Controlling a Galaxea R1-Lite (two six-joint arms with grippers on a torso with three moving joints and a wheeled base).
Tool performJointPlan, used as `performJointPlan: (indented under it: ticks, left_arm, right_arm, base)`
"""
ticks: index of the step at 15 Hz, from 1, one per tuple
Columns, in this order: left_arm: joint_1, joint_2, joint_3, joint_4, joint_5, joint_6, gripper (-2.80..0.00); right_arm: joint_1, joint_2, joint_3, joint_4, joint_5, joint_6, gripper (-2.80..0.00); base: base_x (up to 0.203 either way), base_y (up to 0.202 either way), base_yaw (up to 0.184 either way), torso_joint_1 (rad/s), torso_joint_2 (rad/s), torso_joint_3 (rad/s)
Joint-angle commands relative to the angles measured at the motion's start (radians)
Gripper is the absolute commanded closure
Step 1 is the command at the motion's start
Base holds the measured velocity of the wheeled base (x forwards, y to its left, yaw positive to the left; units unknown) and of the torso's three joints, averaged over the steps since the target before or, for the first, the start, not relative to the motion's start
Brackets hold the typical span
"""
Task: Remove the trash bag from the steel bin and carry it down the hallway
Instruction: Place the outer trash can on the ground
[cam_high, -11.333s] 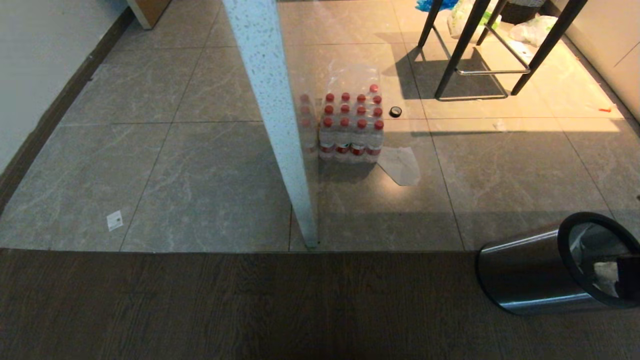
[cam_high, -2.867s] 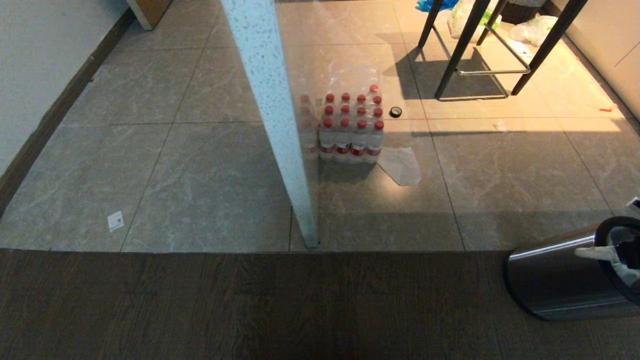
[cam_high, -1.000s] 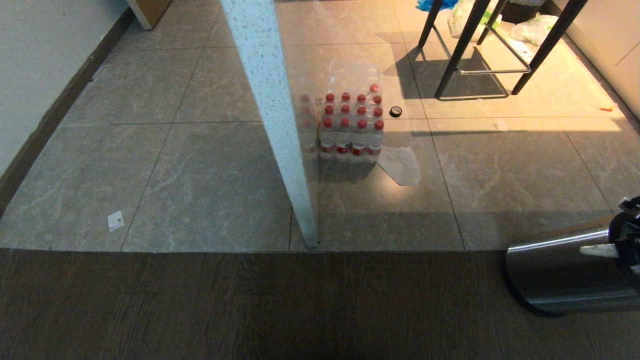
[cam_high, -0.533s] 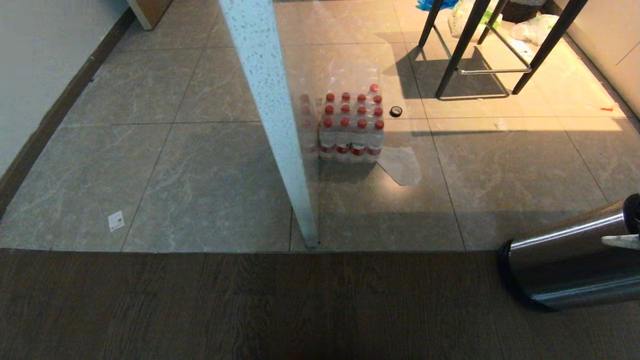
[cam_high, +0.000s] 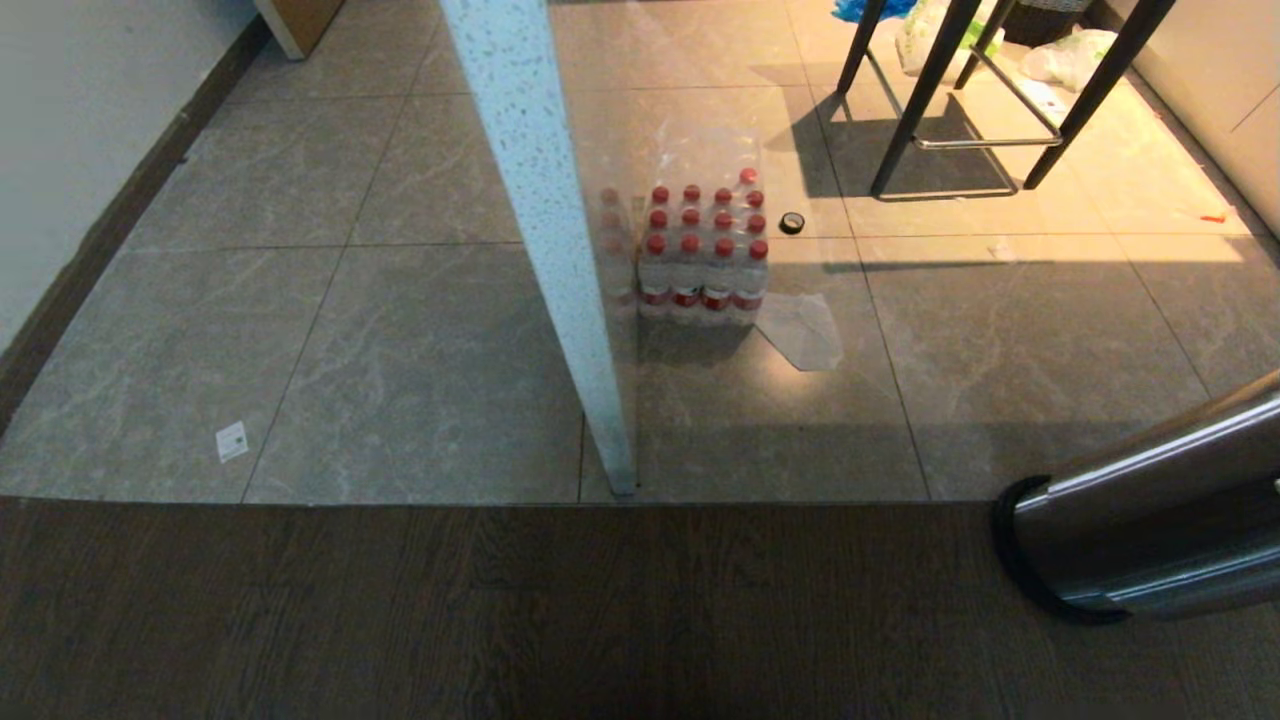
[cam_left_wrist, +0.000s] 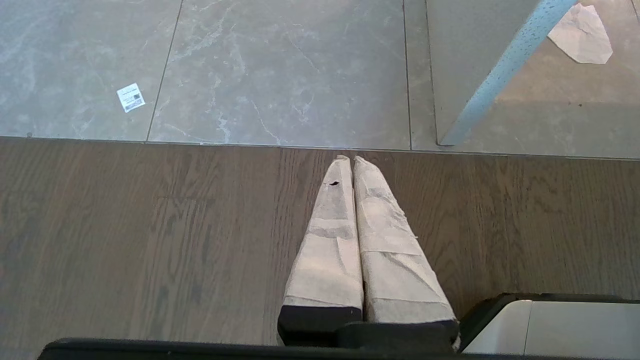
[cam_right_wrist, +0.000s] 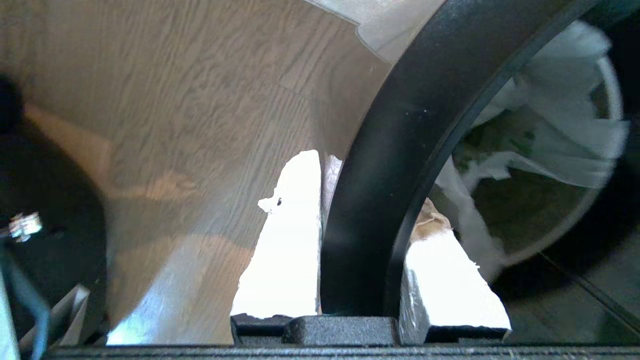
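The steel bin (cam_high: 1150, 530) lies tilted at the lower right of the head view, base toward the middle, mouth past the right edge. In the right wrist view my right gripper (cam_right_wrist: 367, 190) is shut on the bin's black rim ring (cam_right_wrist: 390, 125), one finger outside against the shiny wall (cam_right_wrist: 175, 125) and one inside the mouth. The white trash bag (cam_right_wrist: 550, 135) lies crumpled inside the bin, free of the fingers. My left gripper (cam_left_wrist: 350, 159) hangs shut and empty over the dark wood floor.
A white speckled post (cam_high: 545, 240) stands mid-floor at the tile edge. Behind it are a shrink-wrapped pack of red-capped bottles (cam_high: 700, 255), a sheet of paper (cam_high: 800, 330) and a small tape roll (cam_high: 791, 222). Black stool legs (cam_high: 950, 100) stand at the back right.
The bin's mouth end has swung out past the right edge, so rim, bag and gripper left the head view. Its base stayed near the same spot.
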Motion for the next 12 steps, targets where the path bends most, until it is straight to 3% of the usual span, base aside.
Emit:
performJointPlan:
  ticks: [1, 9, 12]
  left_arm:
    - [0.0, 0.0, 0.0, 0.0, 0.0, -0.001, 0.0]
    - [0.0, 0.0, 0.0, 0.0, 0.0, -0.001, 0.0]
    - [0.0, 0.0, 0.0, 0.0, 0.0, -0.001, 0.0]
  right_arm:
    - [-0.012, -0.063, -0.013, 0.016, 0.004, -0.014, 0.0]
    - [-0.031, -0.209, -0.026, 0.054, 0.002, -0.022, 0.0]
    - [-0.051, -0.246, -0.027, 0.055, 0.002, -0.065, 0.0]
  base:
    - [0.0, 0.0, 0.0, 0.0, 0.0, 0.0]
    - [0.0, 0.0, 0.0, 0.0, 0.0, 0.0]
    - [0.0, 0.0, 0.0, 0.0, 0.0, 0.0]
